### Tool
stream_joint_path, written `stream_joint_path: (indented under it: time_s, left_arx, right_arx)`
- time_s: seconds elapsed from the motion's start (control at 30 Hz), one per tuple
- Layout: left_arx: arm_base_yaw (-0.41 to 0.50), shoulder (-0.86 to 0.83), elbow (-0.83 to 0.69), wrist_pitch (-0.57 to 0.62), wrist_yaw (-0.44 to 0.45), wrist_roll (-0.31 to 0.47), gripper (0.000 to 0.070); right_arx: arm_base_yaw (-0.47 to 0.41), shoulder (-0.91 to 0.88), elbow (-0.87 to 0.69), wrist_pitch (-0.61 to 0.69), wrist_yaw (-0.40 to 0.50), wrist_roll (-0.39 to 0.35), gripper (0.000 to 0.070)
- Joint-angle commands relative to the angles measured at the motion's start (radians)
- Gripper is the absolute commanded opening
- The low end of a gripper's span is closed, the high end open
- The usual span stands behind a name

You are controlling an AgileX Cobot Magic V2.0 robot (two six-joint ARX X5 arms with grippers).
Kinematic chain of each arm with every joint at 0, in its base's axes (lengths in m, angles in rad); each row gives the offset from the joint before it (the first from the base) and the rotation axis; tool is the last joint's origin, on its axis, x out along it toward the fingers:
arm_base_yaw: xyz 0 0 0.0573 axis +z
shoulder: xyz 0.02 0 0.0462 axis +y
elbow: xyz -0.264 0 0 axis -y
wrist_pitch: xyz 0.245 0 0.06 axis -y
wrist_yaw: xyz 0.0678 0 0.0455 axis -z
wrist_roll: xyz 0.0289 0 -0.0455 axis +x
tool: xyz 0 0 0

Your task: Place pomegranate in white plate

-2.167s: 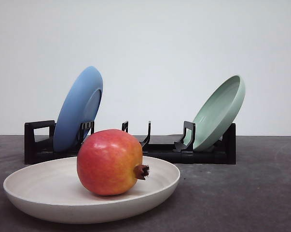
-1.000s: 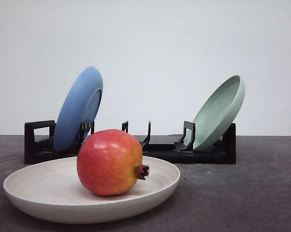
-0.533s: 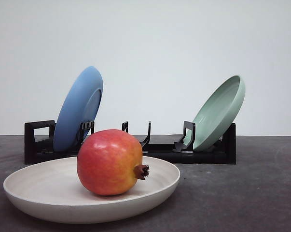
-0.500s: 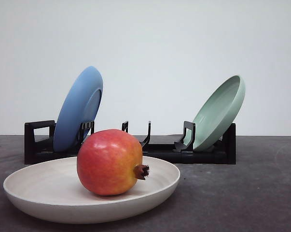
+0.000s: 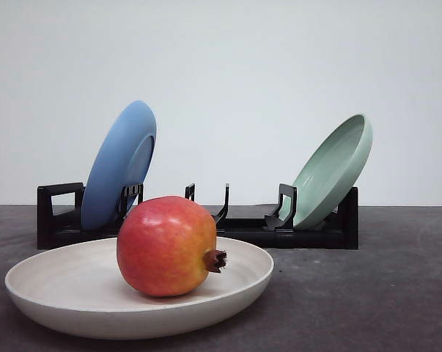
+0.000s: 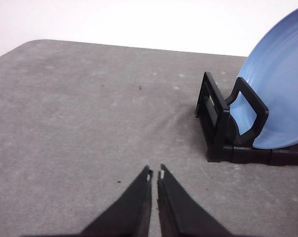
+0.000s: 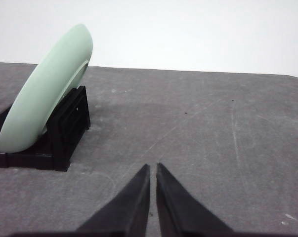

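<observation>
Red shading to yellow-orange, the pomegranate point(image 5: 166, 246) lies on its side inside the white plate point(image 5: 45, 290), its brown crown pointing to the plate's right rim. We see the plate resting flat on the grey worktop point(image 5: 367, 293). Behind the plate stands a black rack point(image 5: 308, 233), with a blue plate point(image 5: 118, 165) leaning in its left end and a pale green plate point(image 5: 334, 169) leaning in its right end. Our left gripper point(image 6: 154, 175) hangs over bare worktop near the rack's blue-plate end, fingers point(image 6: 139, 197) nearly touching and holding nothing. Our right gripper point(image 7: 152, 168) hangs near the green-plate end, fingers likewise pressed almost together, empty.
</observation>
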Motion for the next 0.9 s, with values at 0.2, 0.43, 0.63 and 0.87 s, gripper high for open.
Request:
stream_joint_path:
  time_s: [0.2, 0.43, 0.63, 0.87]
  left_arx:
    - [0.003, -0.001, -0.01, -0.003, 0.0, 0.012, 0.0]
    - [0.003, -0.001, -0.01, -0.003, 0.0, 0.012, 0.0]
    - [0.003, -0.001, -0.01, -0.003, 0.0, 0.012, 0.0]
    - [0.003, -0.001, -0.01, -0.003, 0.0, 0.012, 0.0]
  right_arx:
    - [-0.002, -0.001, -0.004, 0.011, 0.001, 0.011, 0.0021]
    - [-0.002, -0.001, -0.004, 0.011, 0.001, 0.01, 0.0021]
    - [-0.002, -0.001, -0.004, 0.011, 0.001, 0.011, 0.0021]
    - [-0.002, -0.001, -0.004, 0.011, 0.001, 0.011, 0.0021]
